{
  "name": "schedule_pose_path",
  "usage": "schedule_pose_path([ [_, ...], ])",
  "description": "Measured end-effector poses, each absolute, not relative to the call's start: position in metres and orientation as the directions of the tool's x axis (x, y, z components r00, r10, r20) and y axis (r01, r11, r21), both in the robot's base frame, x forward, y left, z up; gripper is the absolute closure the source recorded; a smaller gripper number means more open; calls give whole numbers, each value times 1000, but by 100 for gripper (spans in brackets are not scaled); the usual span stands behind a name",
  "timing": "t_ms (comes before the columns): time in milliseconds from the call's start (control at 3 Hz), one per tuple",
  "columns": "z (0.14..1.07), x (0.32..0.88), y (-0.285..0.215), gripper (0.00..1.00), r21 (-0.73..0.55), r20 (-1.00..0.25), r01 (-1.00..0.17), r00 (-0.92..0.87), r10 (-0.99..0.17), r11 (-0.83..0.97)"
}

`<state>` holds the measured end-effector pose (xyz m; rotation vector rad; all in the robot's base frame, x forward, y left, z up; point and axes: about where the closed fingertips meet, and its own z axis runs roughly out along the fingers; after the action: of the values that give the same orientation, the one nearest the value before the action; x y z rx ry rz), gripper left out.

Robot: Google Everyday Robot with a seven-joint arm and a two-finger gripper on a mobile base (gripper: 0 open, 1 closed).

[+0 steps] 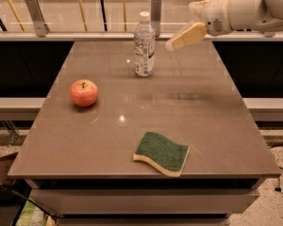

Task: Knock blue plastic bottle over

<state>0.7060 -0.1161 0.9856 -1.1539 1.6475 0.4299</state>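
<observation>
Though near bottle (144, 48), end effector (171, 44) apart

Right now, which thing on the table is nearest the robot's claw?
The blue plastic bottle, upright at the back; the gripper hovers beside it. The apple and sponge sit farther forward.
</observation>
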Motion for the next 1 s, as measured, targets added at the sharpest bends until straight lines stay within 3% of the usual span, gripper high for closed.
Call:
schedule_pose_path([
  [1000, 958, 734, -68, 0, -184, -946, -883, 38, -323, 432],
])
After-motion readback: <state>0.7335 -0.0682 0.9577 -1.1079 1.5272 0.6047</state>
